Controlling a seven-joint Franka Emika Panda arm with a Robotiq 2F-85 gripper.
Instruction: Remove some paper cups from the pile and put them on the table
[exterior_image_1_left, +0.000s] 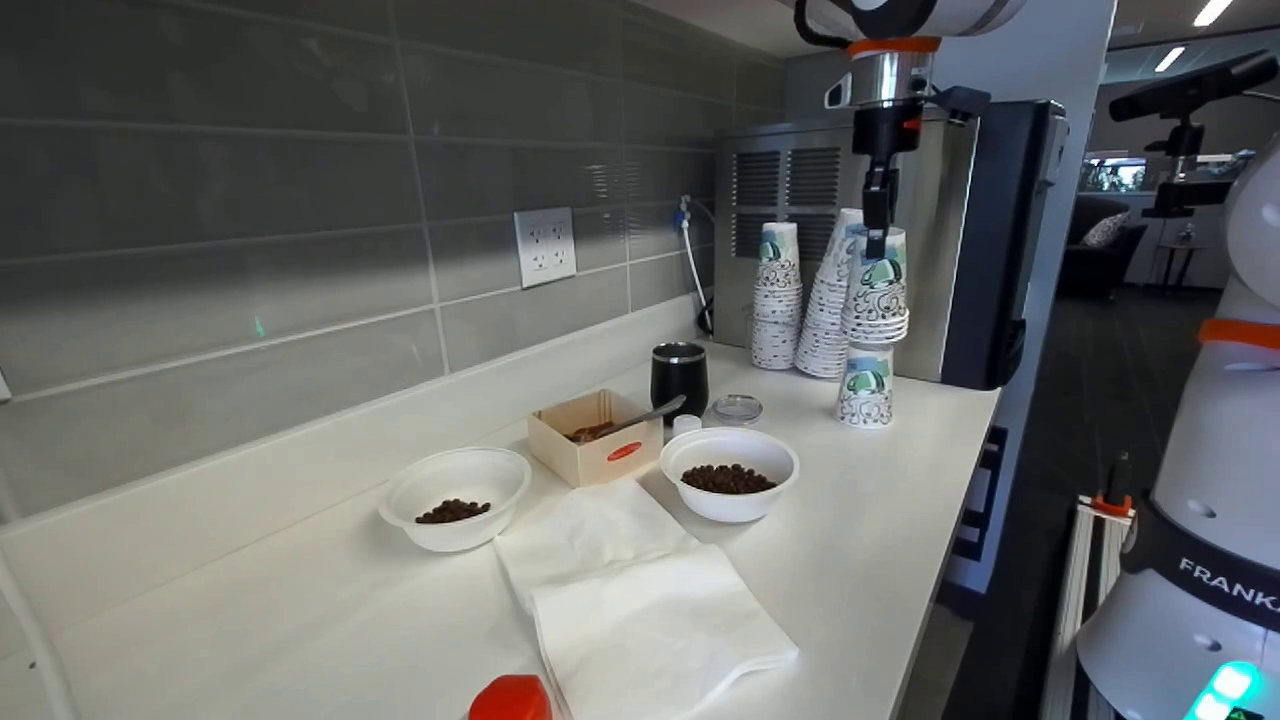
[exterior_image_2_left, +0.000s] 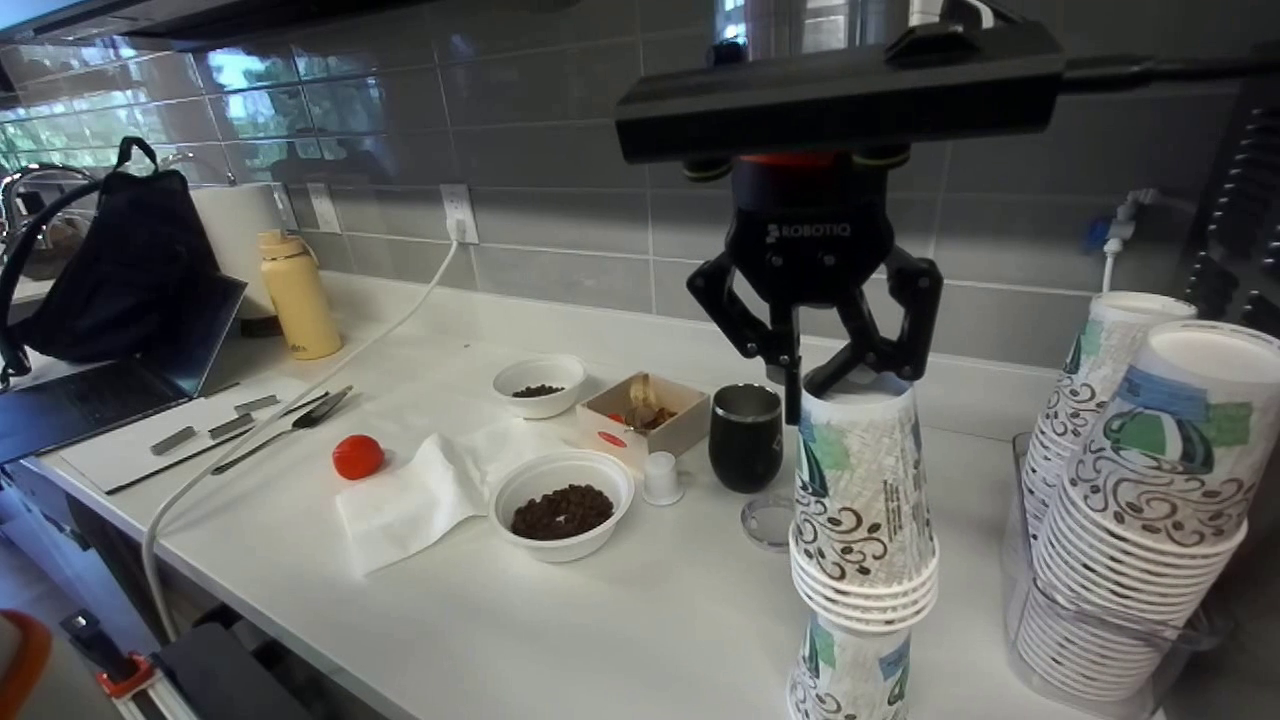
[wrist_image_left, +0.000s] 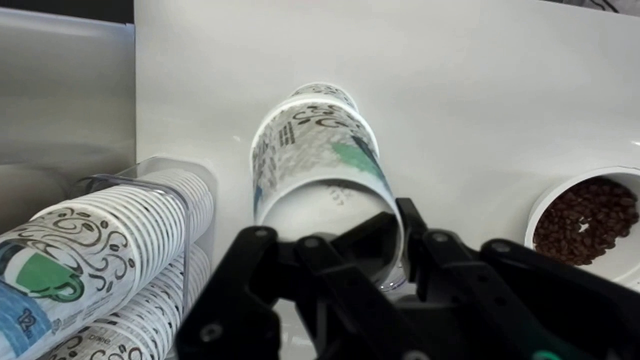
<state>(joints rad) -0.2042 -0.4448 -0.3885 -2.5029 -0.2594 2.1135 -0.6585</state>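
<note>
The paper cups (exterior_image_1_left: 880, 290) are a short, upside-down nested stack, also in the exterior view (exterior_image_2_left: 865, 500) and the wrist view (wrist_image_left: 315, 145). My gripper (exterior_image_1_left: 878, 240) is shut on the wall at their top: one finger sits inside the recessed base, the other outside, as the wrist view (wrist_image_left: 399, 232) shows. The stack hangs over a single upside-down cup (exterior_image_2_left: 855, 670) on the table (exterior_image_2_left: 650, 640); I cannot tell whether they touch. The pile (exterior_image_2_left: 1140, 560), a tall nested column, leans in a clear holder beside another column; it also shows in the wrist view (wrist_image_left: 125, 235).
A steel coffee machine (exterior_image_1_left: 950, 250) stands behind the pile. A black mug (exterior_image_2_left: 745, 440), clear lid (exterior_image_2_left: 770, 522), white bowl of dark bits (exterior_image_2_left: 562, 505), wooden box (exterior_image_2_left: 640, 420) and white cloth (exterior_image_1_left: 660, 620) lie further along the table.
</note>
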